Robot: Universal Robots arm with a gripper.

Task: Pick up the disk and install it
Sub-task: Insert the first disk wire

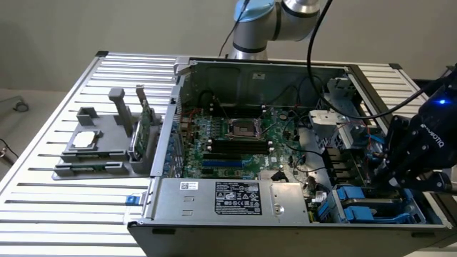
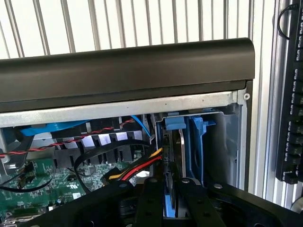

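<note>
The disk (image 2: 169, 191) stands on edge in the drive bay (image 1: 371, 206) at the front corner of the open computer case, on the exterior view's right. I see its blue carrier edge-on, with a blue tab (image 2: 174, 124) at its far end and a thin metal edge beside it. My gripper (image 2: 169, 204) reaches down into that bay, its black fingers (image 2: 150, 201) shut on the near end of the carrier. In the exterior view my gripper (image 1: 395, 181) hangs low over the bay, and its body hides the disk there.
A second blue carrier (image 2: 198, 142) sits in the adjacent slot. Red, yellow and black cables (image 2: 137, 168) run close by. The case's black front panel (image 2: 123, 66) lies just beyond. Motherboard (image 1: 236, 139), power supply (image 1: 228, 195); a grey fixture (image 1: 100, 144) stands on the exterior view's left.
</note>
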